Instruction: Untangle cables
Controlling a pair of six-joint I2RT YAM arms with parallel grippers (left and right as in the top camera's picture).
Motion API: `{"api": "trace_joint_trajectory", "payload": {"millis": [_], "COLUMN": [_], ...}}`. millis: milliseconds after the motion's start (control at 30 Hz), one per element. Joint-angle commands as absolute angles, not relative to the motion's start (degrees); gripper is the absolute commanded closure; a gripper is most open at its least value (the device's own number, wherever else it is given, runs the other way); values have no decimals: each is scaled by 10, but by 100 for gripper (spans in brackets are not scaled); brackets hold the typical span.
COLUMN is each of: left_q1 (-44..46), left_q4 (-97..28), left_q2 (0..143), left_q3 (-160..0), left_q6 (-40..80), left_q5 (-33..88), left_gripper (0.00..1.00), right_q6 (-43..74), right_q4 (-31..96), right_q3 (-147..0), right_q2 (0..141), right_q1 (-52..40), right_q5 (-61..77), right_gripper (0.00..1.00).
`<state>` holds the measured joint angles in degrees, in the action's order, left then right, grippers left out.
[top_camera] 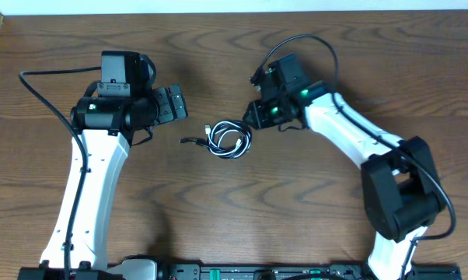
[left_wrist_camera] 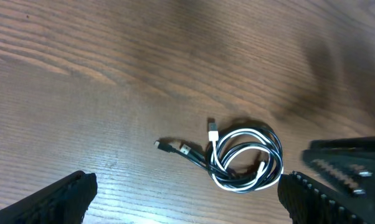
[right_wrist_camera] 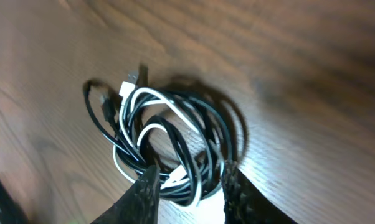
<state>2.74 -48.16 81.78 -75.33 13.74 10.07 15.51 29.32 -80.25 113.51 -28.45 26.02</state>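
Item: white cable (right_wrist_camera: pixel 147 93) and black cable (right_wrist_camera: pixel 95 115), coiled together. We judge the right gripper (top_camera: pixel 255 117), at the coil's 1 o'clock, closing around strands; left gripper (top_camera: pixel 179 103), at 10 o'clock, open and clear.

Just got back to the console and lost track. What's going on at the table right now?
The white cable and the black cable lie wound together in one small coil on the table between the two arms. The right gripper is down at the coil's edge, fingers closing with several strands between them, nothing clamped yet. The left gripper is open and off to the side, touching neither cable. The plug ends stick out on the left arm's side. No untangling shows yet.
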Motion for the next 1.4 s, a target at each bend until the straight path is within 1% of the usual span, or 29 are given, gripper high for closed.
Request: {"api": "trace_joint_trajectory", "payload": {"millis": [0, 67, 267, 467, 667, 767, 833, 967, 1033, 1233, 1367], "left_q1": [27, 27, 27, 27, 27, 27, 27, 27, 27, 27, 34], "left_q4": [-481, -481, -481, -481, -480, -477, -476, -474, -474, -472, -472], "left_q2": [822, 823, 824, 824, 824, 824, 824, 824, 824, 834, 847], "left_q3": [-754, -753, -753, -753, -753, -753, -753, -753, -753, -753, -753], "left_q6": [143, 143, 143, 143, 143, 143, 143, 143, 143, 143, 140], "left_q5": [89, 89, 89, 89, 89, 89, 89, 89, 89, 89, 90], "left_gripper": [1, 1, 1, 1, 1, 1, 1, 1, 3, 2, 2], "right_q6": [178, 178, 178, 185, 217, 223, 223, 223, 223, 222, 177], "right_q4": [293, 293, 293, 291, 289, 288, 283, 279, 278, 280, 309], "right_q3": [-811, -811, -811, -811, -811, -811, -811, -811, -811, -814, -832], "right_q2": [1155, 1160, 1174, 1180, 1181, 1185, 1188, 1192, 1192, 1191, 1170], "right_q1": [-300, -305, -324, -336, -340, -344, -347, -349, -349, -347, -325], "right_q5": [243, 241, 219, 190, 143, 130, 130, 130, 130, 135, 173], "right_gripper": [72, 73, 82, 86, 87, 89, 91, 98, 98, 99, 99]}}
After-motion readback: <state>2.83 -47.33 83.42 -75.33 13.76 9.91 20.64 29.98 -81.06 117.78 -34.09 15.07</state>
